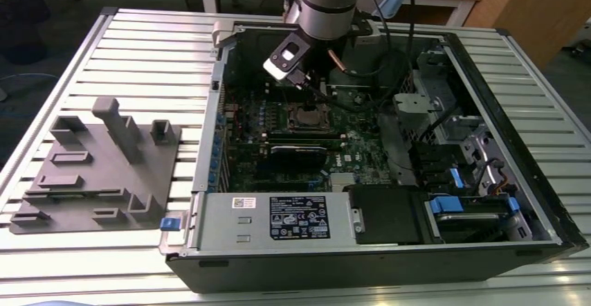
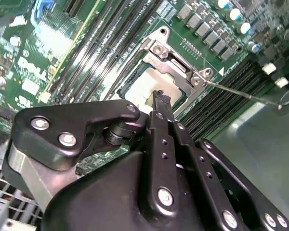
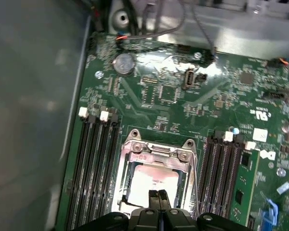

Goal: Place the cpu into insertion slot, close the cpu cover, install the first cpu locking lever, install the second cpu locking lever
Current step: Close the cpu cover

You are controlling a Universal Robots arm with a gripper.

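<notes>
While cpu [image 3: 151,182] sits in insertion slot [image 1: 292,118], mid-motherboard [image 3: 173,103] between memory-slot banks, cpu cover [image 3: 156,151] lies down over it. Gripper [image 3: 159,196] fingers pressed together, nothing held, likely for poking; contact with cover unclear. Locking lever [image 2: 241,92] juts out, looks unlatched.

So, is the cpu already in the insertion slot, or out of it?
In. The cpu lies flat inside the insertion slot, its pale top framed by the cpu cover, in both wrist views.
</notes>
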